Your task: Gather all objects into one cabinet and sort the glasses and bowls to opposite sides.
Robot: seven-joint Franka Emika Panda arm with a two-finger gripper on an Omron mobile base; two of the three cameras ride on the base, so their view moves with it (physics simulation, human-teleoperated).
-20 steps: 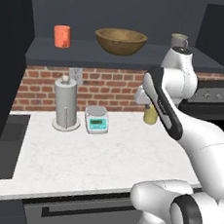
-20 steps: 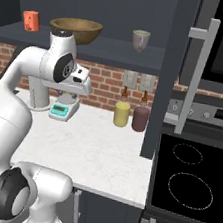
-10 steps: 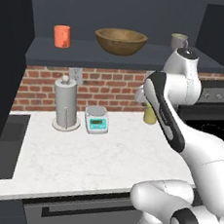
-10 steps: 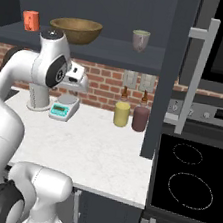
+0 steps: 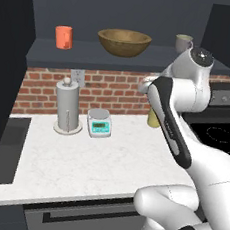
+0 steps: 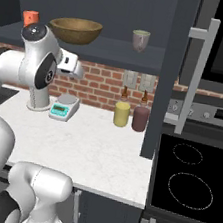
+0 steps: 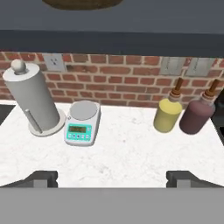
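While the wooden bowl [image 5: 123, 41] is sitting at the middle of the cabinet shelf [image 5: 118, 57], the orange cup [image 5: 64, 37] is standing well apart to its left and the mug [image 5: 183, 43] is standing well apart to its right, all 3 upright on the same dark board. From the right base view the order is reading the same: orange cup [image 6: 30, 18] partly behind the arm, wooden bowl [image 6: 75, 30], then mug [image 6: 140, 40].

Below the shelf a red brick wall [image 7: 118, 83] is running along the back of a white marble counter [image 5: 82, 159]. A grey paper towel holder [image 7: 31, 100] is standing near the wall, with a small kitchen scale [image 7: 83, 122] just beside it. Further right, a yellow bottle [image 7: 168, 113] and a maroon bottle [image 7: 197, 114] are standing side by side, nearly touching. A dark sink [image 5: 0, 145] is lying at the counter's left end, and a black stovetop [image 6: 189, 181] with an oven front [image 6: 212, 63] above it is closing off the right.

The gripper [image 7: 112, 177] is hovering above the counter, below shelf height, with its 2 fingertips [image 7: 43, 177] spread wide apart and nothing between them.
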